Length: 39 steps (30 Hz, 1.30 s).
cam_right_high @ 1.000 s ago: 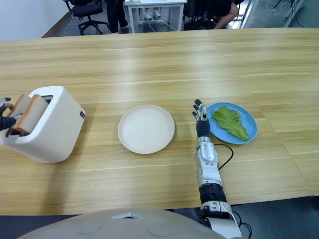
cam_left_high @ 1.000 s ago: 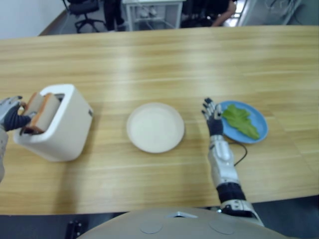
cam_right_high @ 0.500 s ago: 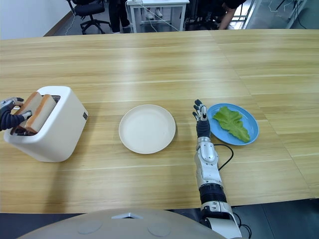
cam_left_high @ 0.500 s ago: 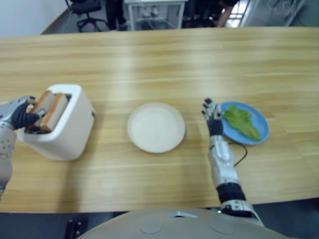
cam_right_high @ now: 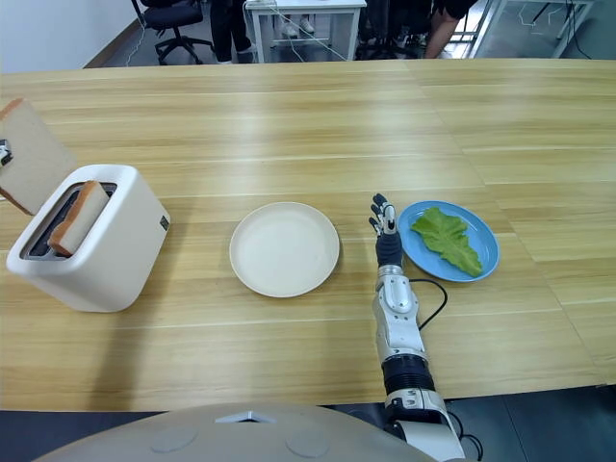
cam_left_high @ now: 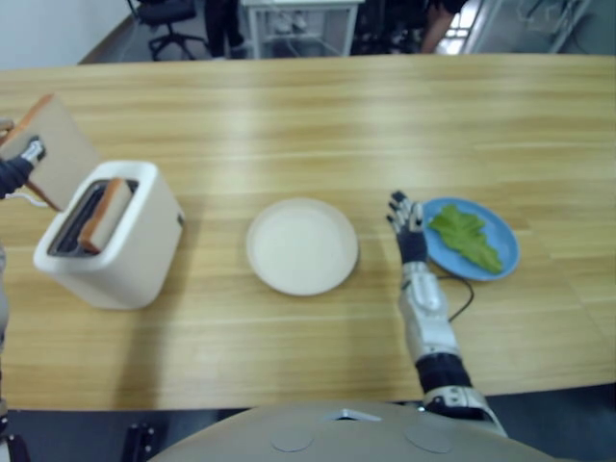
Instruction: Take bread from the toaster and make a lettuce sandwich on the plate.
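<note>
At the table's far left edge, the left hand (cam_left_high: pixel 10 175) pinches a slice of bread (cam_left_high: pixel 53 149) in its curled fingers. It holds the slice tilted in the air just up and left of the white toaster (cam_left_high: pixel 130 255), where a second slice (cam_left_high: pixel 104 214) stands in a slot. The right hand (cam_left_high: pixel 408 221) hovers above the wooden table (cam_left_high: pixel 289 115), fingers straight and close together, grasping nothing, between the cream plate (cam_left_high: pixel 301 245) and the blue plate (cam_left_high: pixel 508 245) carrying the lettuce leaf (cam_left_high: pixel 467 234).
</note>
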Motion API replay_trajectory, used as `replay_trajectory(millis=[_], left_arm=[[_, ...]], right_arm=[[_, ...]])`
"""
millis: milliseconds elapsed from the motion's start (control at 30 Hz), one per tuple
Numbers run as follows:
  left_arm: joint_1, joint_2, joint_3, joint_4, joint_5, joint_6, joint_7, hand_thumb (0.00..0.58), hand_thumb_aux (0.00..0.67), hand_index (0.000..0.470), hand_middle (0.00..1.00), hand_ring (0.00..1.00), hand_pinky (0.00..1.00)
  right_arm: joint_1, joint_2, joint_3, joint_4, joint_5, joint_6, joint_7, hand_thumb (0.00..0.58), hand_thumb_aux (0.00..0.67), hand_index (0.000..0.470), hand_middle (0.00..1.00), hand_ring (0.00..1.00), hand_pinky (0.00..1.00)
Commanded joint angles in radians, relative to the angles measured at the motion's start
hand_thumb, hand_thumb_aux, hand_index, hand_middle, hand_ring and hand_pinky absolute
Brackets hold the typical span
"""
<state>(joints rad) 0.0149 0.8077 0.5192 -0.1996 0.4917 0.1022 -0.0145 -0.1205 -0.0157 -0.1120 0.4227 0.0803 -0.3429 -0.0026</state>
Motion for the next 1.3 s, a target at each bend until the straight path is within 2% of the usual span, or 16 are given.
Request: replay_trajectory(millis=[33,200,300,367,467,600,733,900,1067,1300], left_arm=[[-0.047,-0.074,0.032,-0.117,-0.014,-0.069,0.118,0.580,0.670,0.460,1.00,1.00,1.00],[-0.130,-0.212,-0.073,-0.239,-0.114,-0.131,0.128,0.580,0.670,0.460,1.00,1.00,1.00],[-0.190,-0.352,-0.237,-0.264,-0.224,-0.134,0.075,0.580,0.670,0.460,1.00,1.00,1.00],[-0.211,-0.456,-0.365,-0.243,-0.309,-0.120,0.014,0.580,0.670,0.460,1.00,1.00,1.00],[-0.196,-0.621,-0.476,-0.171,-0.465,-0.071,-0.053,0.580,0.670,0.460,1.00,1.00,1.00],[-0.151,-0.728,-0.576,-0.032,-0.451,-0.089,-0.056,0.580,0.670,0.460,1.00,1.00,1.00],[-0.143,-0.772,-0.623,0.160,-0.438,-0.113,-0.058,0.580,0.670,0.460,1.00,1.00,1.00],[-0.201,-0.764,-0.645,0.471,-0.366,-0.179,-0.008,0.580,0.670,0.460,1.00,1.00,1.00],[-0.246,-0.767,-0.648,0.689,-0.343,-0.226,0.016,0.580,0.670,0.460,1.00,1.00,1.00],[-0.266,-0.732,-0.734,0.820,-0.230,-0.232,0.025,0.580,0.670,0.460,1.00,1.00,1.00]], right_arm=[[-0.007,-0.003,0.002,0.015,-0.008,0.016,0.001,0.000,0.000,0.000,0.00,0.00,0.00],[-0.017,-0.006,-0.001,0.030,-0.008,0.016,0.002,0.000,0.000,0.000,0.00,0.00,0.00],[-0.024,-0.006,0.001,0.038,-0.011,0.016,0.003,0.000,0.000,0.000,0.00,0.00,0.00],[-0.030,-0.010,0.001,0.045,-0.011,0.016,0.006,0.000,0.000,0.000,0.00,0.00,0.00],[-0.030,-0.019,-0.003,0.044,-0.012,0.019,0.006,0.000,0.000,0.000,0.00,0.00,0.00],[-0.032,-0.032,-0.011,0.048,-0.006,0.021,0.011,0.000,0.000,0.000,0.00,0.00,0.00],[-0.026,-0.037,-0.015,0.045,-0.003,0.023,0.011,0.000,0.000,0.000,0.00,0.00,0.00],[-0.024,-0.035,-0.015,0.043,-0.005,0.025,0.008,0.000,0.000,0.000,0.00,0.00,0.00],[-0.022,-0.035,-0.014,0.039,-0.006,0.026,0.007,0.000,0.000,0.000,0.00,0.00,0.00],[-0.016,-0.033,-0.012,0.031,-0.008,0.029,0.003,0.000,0.000,0.000,0.00,0.00,0.00]])
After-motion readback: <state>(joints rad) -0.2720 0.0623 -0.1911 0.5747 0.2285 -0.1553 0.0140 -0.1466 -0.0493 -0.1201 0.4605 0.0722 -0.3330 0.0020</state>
